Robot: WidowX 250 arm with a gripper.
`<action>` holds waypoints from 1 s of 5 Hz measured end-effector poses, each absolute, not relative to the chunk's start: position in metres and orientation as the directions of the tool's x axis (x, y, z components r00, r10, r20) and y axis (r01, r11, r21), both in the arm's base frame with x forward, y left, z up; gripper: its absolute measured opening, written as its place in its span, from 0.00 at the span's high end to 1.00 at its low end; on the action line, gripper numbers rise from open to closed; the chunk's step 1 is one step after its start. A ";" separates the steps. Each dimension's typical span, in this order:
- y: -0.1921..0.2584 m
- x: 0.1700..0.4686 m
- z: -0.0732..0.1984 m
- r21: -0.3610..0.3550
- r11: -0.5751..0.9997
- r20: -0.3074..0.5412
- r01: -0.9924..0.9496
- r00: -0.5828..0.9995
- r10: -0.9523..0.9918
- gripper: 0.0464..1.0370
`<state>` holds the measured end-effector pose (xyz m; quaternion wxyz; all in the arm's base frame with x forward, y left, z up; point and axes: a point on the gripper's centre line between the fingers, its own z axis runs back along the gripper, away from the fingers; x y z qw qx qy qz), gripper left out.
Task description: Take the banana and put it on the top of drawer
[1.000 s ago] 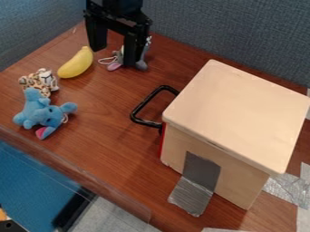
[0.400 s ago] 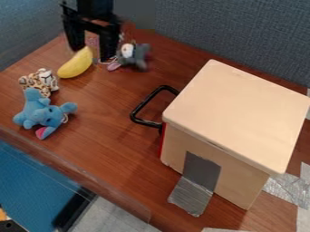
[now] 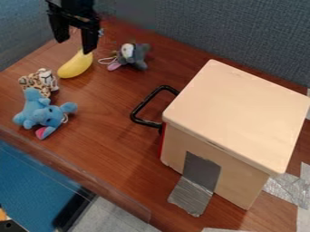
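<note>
Hanging toward the view's eleven o'clock, fingers apart, the gripper (image 3: pixel 74 46) is near the banana (image 3: pixel 75 66), which lies on the bench (image 3: pixel 109 118) toward ten; the drawer (image 3: pixel 237 113) stands at three.

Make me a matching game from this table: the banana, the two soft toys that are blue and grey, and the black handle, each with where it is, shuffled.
1. Banana
2. Blue toy
3. Grey toy
4. Black handle

A. Attached to the wooden box
B. Just right of the banana in the picture
C. Just below the gripper in the picture
D. Right beside the spotted toy

Pairs: 1-C, 2-D, 3-B, 4-A
</note>
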<state>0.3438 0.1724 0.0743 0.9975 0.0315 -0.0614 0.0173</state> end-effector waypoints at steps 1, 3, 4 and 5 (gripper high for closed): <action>0.184 0.349 0.062 0.121 0.992 0.114 -0.021 0.993 0.007 0.04; 0.196 0.353 0.033 0.152 0.988 0.068 -0.030 0.998 0.020 0.04; 0.197 0.353 0.017 0.150 0.988 0.040 -0.045 0.998 0.039 0.04; 0.198 0.352 0.006 0.146 0.987 0.009 -0.060 0.998 0.060 0.09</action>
